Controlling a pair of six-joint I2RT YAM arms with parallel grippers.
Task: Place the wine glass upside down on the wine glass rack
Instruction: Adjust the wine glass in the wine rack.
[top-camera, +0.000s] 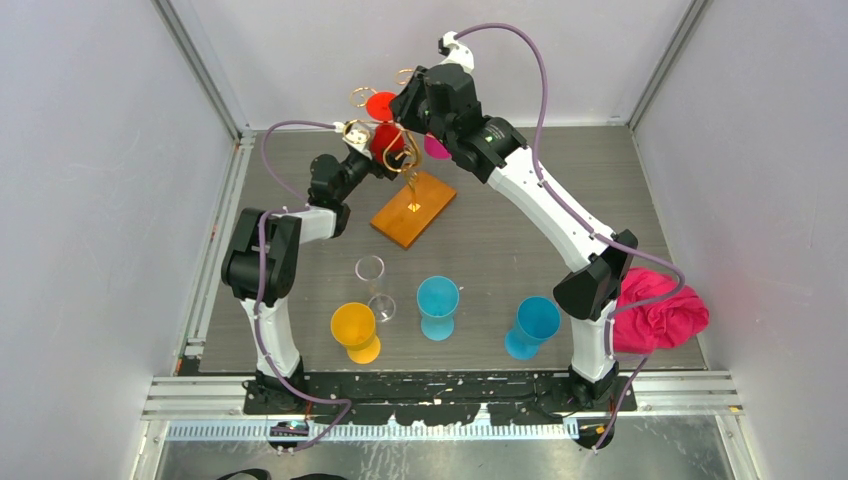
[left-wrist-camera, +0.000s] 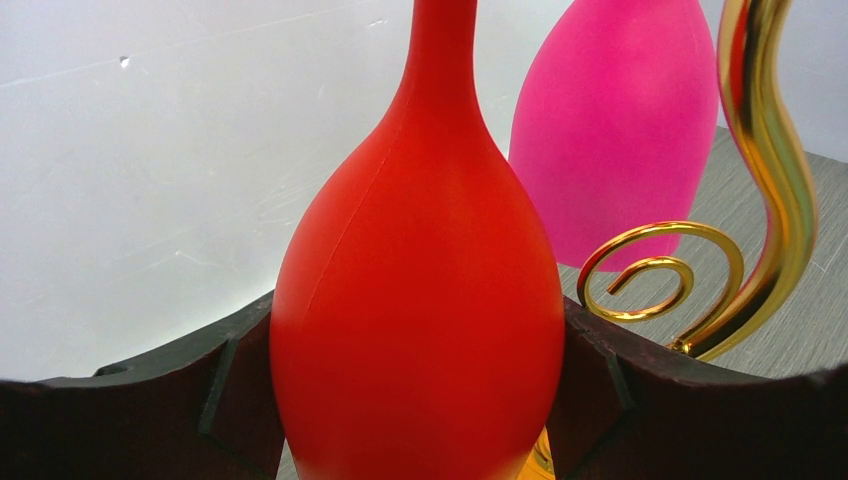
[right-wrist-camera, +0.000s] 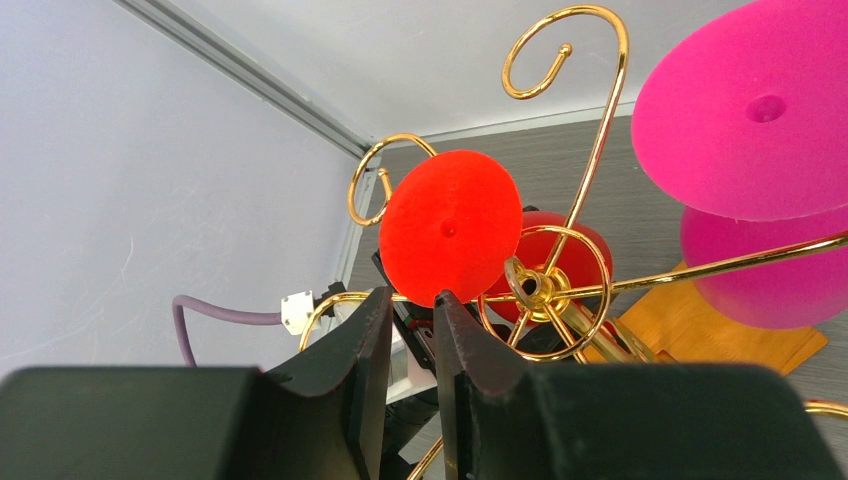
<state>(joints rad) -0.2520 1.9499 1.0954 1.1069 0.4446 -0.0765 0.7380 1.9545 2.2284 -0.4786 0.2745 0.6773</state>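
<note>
Grey slatted bench, white enclosure walls; wine glass rack at rear centre. The red wine glass sat inverted, foot uppermost among the rack's gold scrolls, my left tool clenched across its bowl; my right tool hovered above, narrowly parted, empty. I judged the glass light, stiff, smooth-walled and liable to slip: best held at the bowl's widest girth.

No text, label, brand, number or sign can be read in any of the three views.
</note>
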